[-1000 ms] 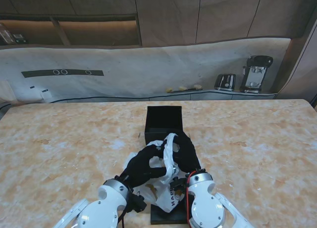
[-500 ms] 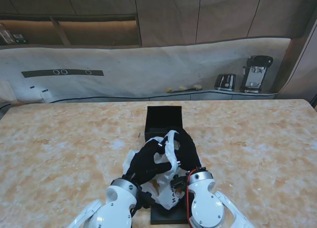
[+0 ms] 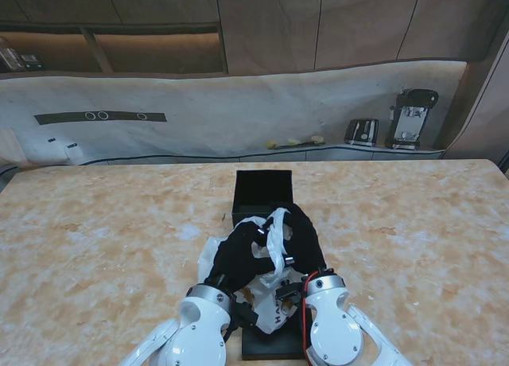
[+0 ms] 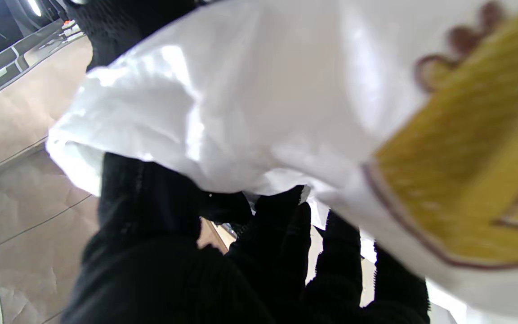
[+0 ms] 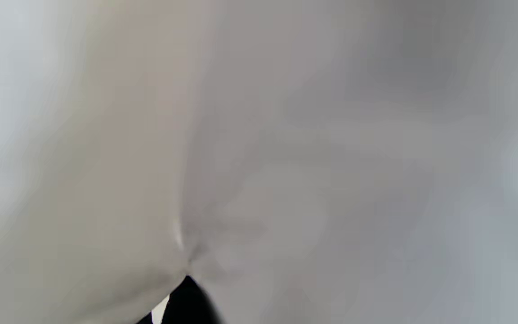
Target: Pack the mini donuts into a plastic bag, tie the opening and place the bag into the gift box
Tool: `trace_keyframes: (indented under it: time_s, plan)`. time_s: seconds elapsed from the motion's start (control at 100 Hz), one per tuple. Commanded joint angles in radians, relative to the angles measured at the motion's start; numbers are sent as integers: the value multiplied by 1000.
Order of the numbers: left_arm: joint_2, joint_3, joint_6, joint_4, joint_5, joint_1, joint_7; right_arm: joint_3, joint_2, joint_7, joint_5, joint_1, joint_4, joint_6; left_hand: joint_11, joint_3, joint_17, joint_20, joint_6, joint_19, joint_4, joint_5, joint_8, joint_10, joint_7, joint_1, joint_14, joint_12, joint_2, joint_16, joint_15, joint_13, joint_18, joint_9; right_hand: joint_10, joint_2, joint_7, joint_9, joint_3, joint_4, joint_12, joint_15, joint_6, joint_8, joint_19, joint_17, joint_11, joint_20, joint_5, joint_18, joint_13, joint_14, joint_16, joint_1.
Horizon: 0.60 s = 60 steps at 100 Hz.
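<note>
A white plastic bag (image 3: 270, 302) with a yellow print sits near me at the table's middle, its twisted top strip (image 3: 277, 237) rising between my two black-gloved hands. My left hand (image 3: 237, 256) is closing around the strip from the left. Pressed against it from the right, my right hand (image 3: 301, 237) grips the same strip. The black gift box (image 3: 263, 194) stands open just beyond the hands. In the left wrist view the bag (image 4: 250, 99) fills the picture over the dark fingers (image 4: 281, 243). White film of the bag (image 5: 259, 157) blocks the right wrist view. No donuts show.
A flat black lid or tray (image 3: 270, 346) lies under the bag at the near edge. The marble table (image 3: 95, 239) stretches to both sides. Far behind, a counter holds a toaster (image 3: 362, 131) and a coffee machine (image 3: 412, 118).
My left hand has slid right and farther from me, closing up against the right hand on the bag's top strip. The right hand and the bag have barely moved.
</note>
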Motion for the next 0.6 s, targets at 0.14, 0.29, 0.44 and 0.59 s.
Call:
trace_keyframes:
  time_s: [0.14, 0.29, 0.44, 0.59]
  plan:
    - [-19, -9, 1, -11, 1, -7, 12, -22, -11, 22, 5, -34, -15, -3, 63, 577, 6, -44, -282, 129, 54, 82, -86, -39, 68, 208, 2, -29, -54, -17, 58, 81, -31, 96, -8, -102, 59, -6, -18, -16, 55, 8, -67, 50, 8, -13, 11, 18, 73, -40, -11, -32, 16, -27]
    - [-25, -7, -4, -3, -10, -8, 31, -21, -11, 21, 6, -33, -15, -6, 86, 637, 26, -47, -293, 159, 37, 126, -108, -41, 101, 197, 0, -28, -40, -15, 79, 114, -31, 140, -9, -105, 50, -1, -13, -15, 55, 10, -67, 59, 8, -13, 12, 17, 77, -40, -9, -32, 17, -28]
    - [-30, -12, -18, 2, -17, -5, 51, -19, -11, 23, 9, -37, -17, -3, 116, 590, 52, -46, -310, 189, 34, 164, -135, -66, 138, 210, -2, -2, -4, -13, 104, 157, -31, 191, -10, -102, 41, 5, -8, -14, 56, 12, -61, 67, 8, -13, 14, 16, 79, -42, -6, -32, 17, -31]
    - [-32, -18, -40, 5, -21, -3, 63, -17, -10, 25, 15, -41, -22, -4, 100, 559, 72, -47, -331, 225, 36, 118, -54, -78, 285, 209, -13, 122, 29, 7, 151, 189, -39, 263, -11, -119, 6, 22, 40, 6, 55, 12, -42, 68, 8, -12, 9, 15, 85, -42, -3, -33, 16, -33]
